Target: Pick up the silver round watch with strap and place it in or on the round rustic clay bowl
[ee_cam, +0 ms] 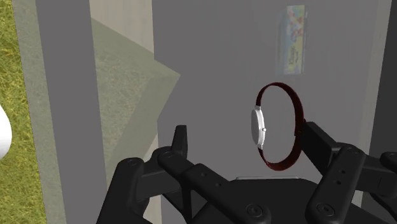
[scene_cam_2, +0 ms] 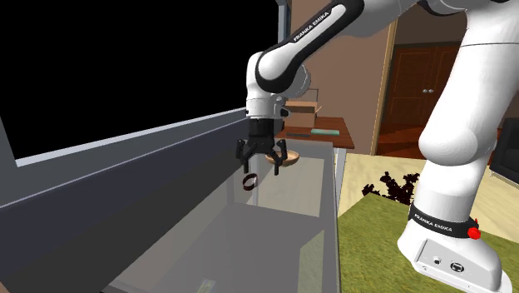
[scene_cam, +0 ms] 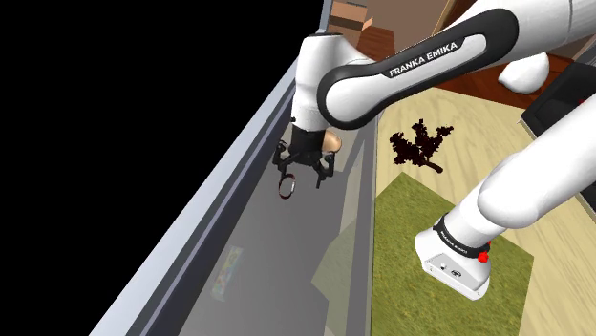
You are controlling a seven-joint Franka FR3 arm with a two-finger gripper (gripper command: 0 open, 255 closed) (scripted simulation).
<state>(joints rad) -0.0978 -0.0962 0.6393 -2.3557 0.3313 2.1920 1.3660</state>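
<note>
Grey tabletop [scene_cam: 277,267] lies below wide-apart jaws, one dark-red-strapped watch [ee_cam: 257,127] between them, one tan bowl [scene_cam_2: 289,161] nearby.

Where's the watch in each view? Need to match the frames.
Shoulder view: watch left of centre, just under the gripper.
Second exterior view: watch near centre, under the gripper.
Wrist view: watch beside one finger.
Shared landmark: the gripper.
</note>
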